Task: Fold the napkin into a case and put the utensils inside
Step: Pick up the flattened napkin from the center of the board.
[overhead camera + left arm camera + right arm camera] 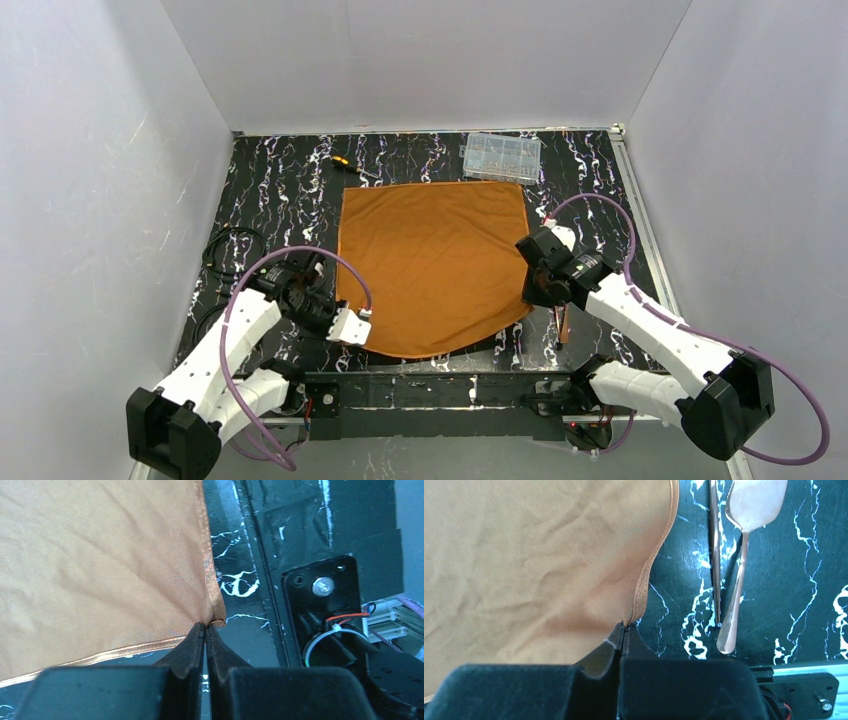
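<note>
white walls stand round a black table (280,190) w/ white streaks. the napkin (432,265) lies flat & open in the middle of it, rust-orange, a few soft wrinkles, not folded yet. far side: a clear box (501,156) just past the napkin's far edge & a screwdriver (345,166) near its far-left corner.

the utensils (751,502) lie on the bare table just beside the napkin's right edge, not touching it. i see 2 shiny copper ones side by side, one thin, one w/ a wide flat head. can't tell which is the fork.

napkin looks thin, light & floppy. it'll sag and crease if i lift it, so i think corners & the stitched hem are the best spots to grab, both sides at once so it stays straight. the utensils look hard & slick, prob easy to drop.

left gripper (205,627) is pressed together, pinching the near-left corner right at the hem. right gripper (623,627) is pressed together too, pinching the near-right corner.

left arm bends in from its base, wrist low, claw pointing at the cloth. right arm reaches in from the right side, elbow out, wrist low by the table. both sit at the near edge of the napkin, well apart, one per corner.
</note>
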Robot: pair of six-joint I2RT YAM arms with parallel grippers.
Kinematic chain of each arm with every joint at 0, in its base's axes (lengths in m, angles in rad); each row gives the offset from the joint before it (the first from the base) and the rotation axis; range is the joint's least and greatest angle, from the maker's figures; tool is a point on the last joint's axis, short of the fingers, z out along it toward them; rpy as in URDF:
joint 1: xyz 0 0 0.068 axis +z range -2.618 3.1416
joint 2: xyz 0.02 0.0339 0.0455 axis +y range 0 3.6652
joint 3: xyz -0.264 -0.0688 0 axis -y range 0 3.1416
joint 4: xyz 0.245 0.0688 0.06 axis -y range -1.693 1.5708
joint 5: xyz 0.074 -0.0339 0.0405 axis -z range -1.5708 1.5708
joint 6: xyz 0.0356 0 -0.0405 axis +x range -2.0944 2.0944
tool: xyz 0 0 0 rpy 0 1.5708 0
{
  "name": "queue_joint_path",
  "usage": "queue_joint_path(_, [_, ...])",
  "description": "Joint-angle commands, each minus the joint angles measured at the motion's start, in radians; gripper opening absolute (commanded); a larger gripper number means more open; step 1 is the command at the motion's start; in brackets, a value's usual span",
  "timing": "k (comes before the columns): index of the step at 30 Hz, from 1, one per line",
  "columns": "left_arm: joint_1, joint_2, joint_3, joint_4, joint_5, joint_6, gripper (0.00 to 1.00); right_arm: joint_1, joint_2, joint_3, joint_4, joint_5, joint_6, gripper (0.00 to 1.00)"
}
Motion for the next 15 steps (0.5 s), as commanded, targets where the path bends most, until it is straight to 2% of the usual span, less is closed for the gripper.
queue_joint_path(1, [-0.006, -0.04, -0.032, -0.108, 0.041, 0.01, 0.0, -0.003, -0.004, 0.054, -0.102, -0.074, -0.017, 0.01])
queue_joint_path(10, [-0.005, -0.106, -0.038, -0.187, 0.04, 0.053, 0.0, -0.003, -0.051, 0.098, -0.204, -0.095, -0.003, 0.01])
queue_joint_path(15, [-0.005, -0.12, -0.048, -0.069, 0.0, -0.043, 0.0, -0.003, -0.045, 0.103, -0.176, -0.075, -0.006, 0.01])
